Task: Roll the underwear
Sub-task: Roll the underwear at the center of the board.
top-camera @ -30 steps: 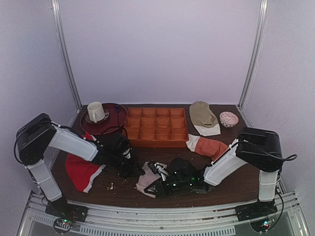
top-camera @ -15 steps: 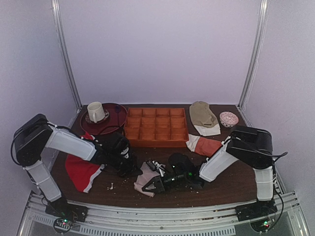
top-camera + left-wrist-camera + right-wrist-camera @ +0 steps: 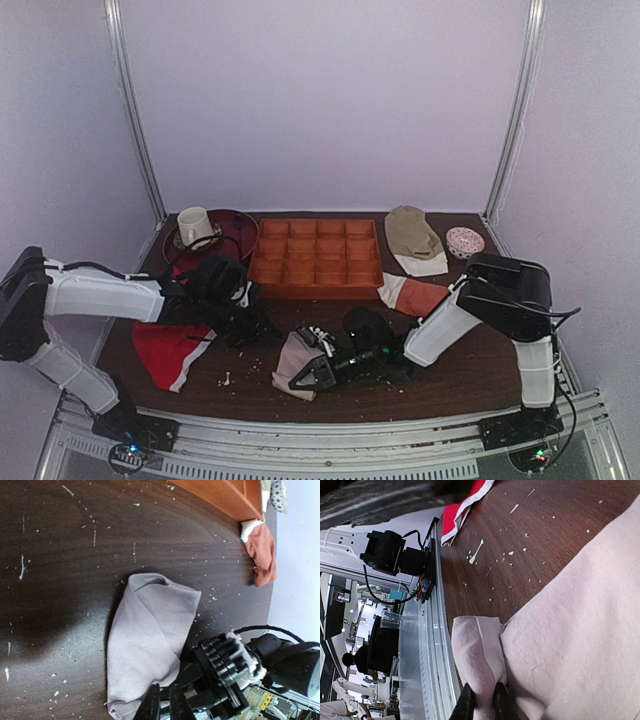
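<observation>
Pinkish-beige soft cloth underwear (image 3: 293, 352) lies folded at the front centre of the dark wooden table (image 3: 460, 385). The right gripper (image 3: 482, 700) pinches a fold at its edge. The left gripper (image 3: 252, 320) appears clear of the cloth; whether its jaws are open or closed cannot be determined

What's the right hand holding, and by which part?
The right hand pinches the pinkish-beige underwear by a folded-over corner at its near edge.

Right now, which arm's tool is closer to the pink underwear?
Right. The right tool is pinched on the near edge of the underwear; the left tool sits off to the cloth's left, not gripping it.
</observation>
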Robot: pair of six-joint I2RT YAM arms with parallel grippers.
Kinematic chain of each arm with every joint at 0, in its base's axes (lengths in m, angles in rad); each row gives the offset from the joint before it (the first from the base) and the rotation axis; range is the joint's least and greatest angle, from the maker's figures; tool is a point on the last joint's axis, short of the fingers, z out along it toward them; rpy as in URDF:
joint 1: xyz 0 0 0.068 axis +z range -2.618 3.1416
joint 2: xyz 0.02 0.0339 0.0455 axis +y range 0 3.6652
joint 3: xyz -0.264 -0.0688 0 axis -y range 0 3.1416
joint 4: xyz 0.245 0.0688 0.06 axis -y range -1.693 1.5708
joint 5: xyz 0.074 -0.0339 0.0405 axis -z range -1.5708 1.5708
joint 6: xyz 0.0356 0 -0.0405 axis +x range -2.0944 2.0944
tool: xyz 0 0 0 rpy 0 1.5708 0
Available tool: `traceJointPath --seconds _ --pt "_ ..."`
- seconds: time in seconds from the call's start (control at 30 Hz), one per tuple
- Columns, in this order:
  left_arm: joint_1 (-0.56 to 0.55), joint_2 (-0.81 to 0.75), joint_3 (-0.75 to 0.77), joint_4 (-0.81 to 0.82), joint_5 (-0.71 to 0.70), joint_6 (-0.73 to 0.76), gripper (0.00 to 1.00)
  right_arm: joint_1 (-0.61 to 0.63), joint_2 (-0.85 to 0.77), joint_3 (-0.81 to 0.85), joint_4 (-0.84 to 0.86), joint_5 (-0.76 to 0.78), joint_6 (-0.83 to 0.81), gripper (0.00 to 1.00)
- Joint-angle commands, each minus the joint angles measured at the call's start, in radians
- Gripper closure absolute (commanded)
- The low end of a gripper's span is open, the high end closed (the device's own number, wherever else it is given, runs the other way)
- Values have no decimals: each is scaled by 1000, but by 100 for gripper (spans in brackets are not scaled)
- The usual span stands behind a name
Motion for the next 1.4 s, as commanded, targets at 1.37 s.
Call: traceJointPath --seconds 1.37 --pt "-196 -150 -323 226 -96 -280 52 -17 32 0 -574 185 -57 100"
